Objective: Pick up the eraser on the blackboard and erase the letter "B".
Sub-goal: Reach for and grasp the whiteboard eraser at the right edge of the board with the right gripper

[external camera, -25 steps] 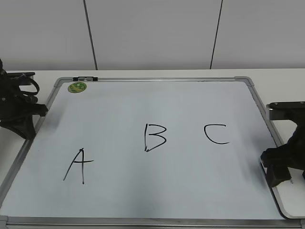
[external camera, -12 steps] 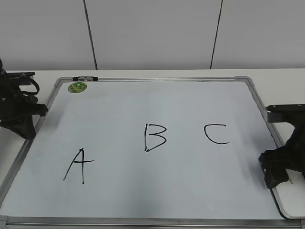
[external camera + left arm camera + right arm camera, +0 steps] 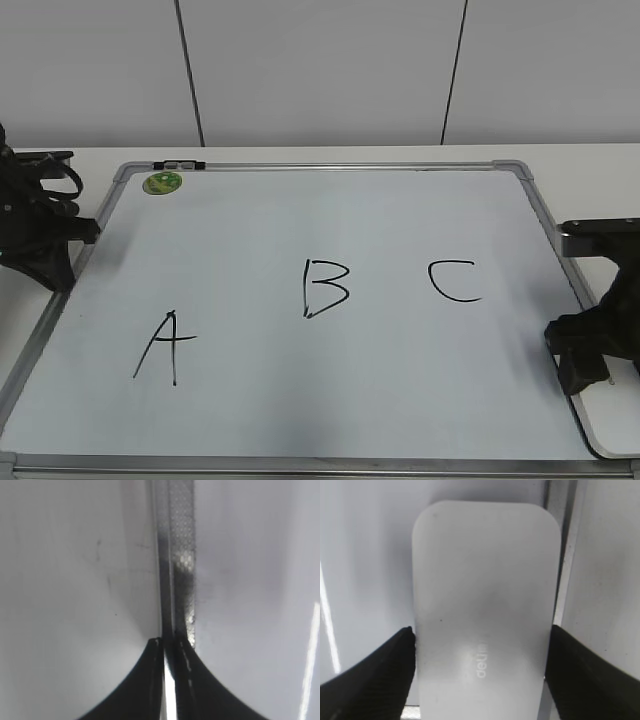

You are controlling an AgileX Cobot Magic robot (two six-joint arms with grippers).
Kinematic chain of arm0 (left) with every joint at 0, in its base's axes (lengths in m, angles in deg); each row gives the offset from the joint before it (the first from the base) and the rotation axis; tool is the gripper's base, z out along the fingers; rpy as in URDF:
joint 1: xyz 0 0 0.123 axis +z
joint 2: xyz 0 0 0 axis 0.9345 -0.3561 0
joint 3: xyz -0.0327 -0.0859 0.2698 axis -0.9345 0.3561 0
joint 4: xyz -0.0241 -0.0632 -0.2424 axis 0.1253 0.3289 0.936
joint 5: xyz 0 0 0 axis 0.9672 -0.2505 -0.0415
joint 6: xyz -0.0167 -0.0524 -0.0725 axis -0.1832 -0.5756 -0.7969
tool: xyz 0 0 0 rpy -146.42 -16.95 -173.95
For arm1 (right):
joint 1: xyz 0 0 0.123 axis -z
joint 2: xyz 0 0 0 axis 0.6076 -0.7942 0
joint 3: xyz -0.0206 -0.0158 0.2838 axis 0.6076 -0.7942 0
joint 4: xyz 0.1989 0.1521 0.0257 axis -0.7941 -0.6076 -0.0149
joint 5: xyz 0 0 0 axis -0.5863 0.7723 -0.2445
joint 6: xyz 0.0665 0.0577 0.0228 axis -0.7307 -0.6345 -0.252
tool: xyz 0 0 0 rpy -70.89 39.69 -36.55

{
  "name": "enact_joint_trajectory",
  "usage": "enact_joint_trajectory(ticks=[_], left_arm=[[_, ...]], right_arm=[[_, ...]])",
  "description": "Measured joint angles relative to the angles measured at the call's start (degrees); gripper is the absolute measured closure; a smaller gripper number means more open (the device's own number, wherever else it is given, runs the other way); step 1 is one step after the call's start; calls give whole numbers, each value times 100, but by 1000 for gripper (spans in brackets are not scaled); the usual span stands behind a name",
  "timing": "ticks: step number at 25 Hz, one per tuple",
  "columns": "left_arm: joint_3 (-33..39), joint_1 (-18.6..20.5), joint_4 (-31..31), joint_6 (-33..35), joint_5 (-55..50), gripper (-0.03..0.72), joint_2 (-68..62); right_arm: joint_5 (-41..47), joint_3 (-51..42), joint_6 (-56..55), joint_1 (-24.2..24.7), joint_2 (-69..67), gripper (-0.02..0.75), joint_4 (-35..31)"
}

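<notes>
Blackboard (image 3: 300, 240): I see it flat on the table, letter "B" (image 3: 325, 288) intact mid-board.

Eraser (image 3: 482, 615): my right wrist view shows it between the right gripper (image 3: 480, 672) fingers, both pressing its long sides; in the exterior view only its corner shows at the board's lower right edge.

Left gripper (image 3: 169, 645): pressed together over the frame.

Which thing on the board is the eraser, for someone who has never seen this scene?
Find the blackboard, then its right edge near the front corner. There the right gripper straddles the eraser, a smooth white rounded block with small grey lettering, unlike the green round magnet far left.
</notes>
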Motion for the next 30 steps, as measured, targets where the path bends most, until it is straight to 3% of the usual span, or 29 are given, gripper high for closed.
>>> enact_joint_trajectory(ticks=[30], left_arm=[[0, 0, 0, 0, 0, 678, 0]], right_arm=[[31, 0, 0, 0, 0, 158, 38]])
